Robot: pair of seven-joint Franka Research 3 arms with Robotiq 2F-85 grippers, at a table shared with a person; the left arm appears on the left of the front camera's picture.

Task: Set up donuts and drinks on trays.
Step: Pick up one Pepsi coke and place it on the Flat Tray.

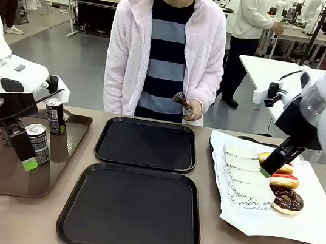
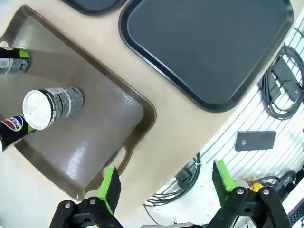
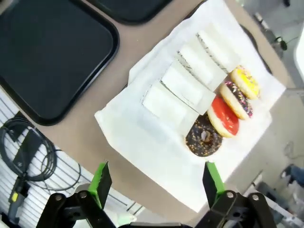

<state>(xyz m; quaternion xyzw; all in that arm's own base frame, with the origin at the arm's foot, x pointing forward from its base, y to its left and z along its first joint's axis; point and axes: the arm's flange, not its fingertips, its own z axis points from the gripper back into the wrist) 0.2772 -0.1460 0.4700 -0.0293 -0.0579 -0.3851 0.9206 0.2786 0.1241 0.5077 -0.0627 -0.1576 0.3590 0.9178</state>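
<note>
In the front view the right gripper (image 1: 270,165) hangs in front of the far end of the row of donuts (image 3: 224,115), covering most of the sprinkled donut. The right wrist view gives all four rings: chocolate, glossy red, sprinkled and yellow. They lie on crinkled white paper (image 3: 142,137) at the table's right, each at the end of a flat white paper holder (image 3: 164,102) whose black script is too small to read. That gripper's green-padded fingers stand apart with nothing between them. The left gripper (image 2: 165,183) is likewise spread wide and empty over the smooth brown tray (image 2: 109,123) at the left; whether a finger touches the nearer can I cannot tell. Three slim cans (image 2: 52,103) stand on that tray, two cut off by the left wrist view's edge. The two black trays (image 1: 131,209), matte squares with rounded corners and raised rims, lie in the middle, one near, one far. The person (image 1: 162,48) at the far side, in a fluffy pink jacket, holds a small dark thing I cannot make out.
</note>
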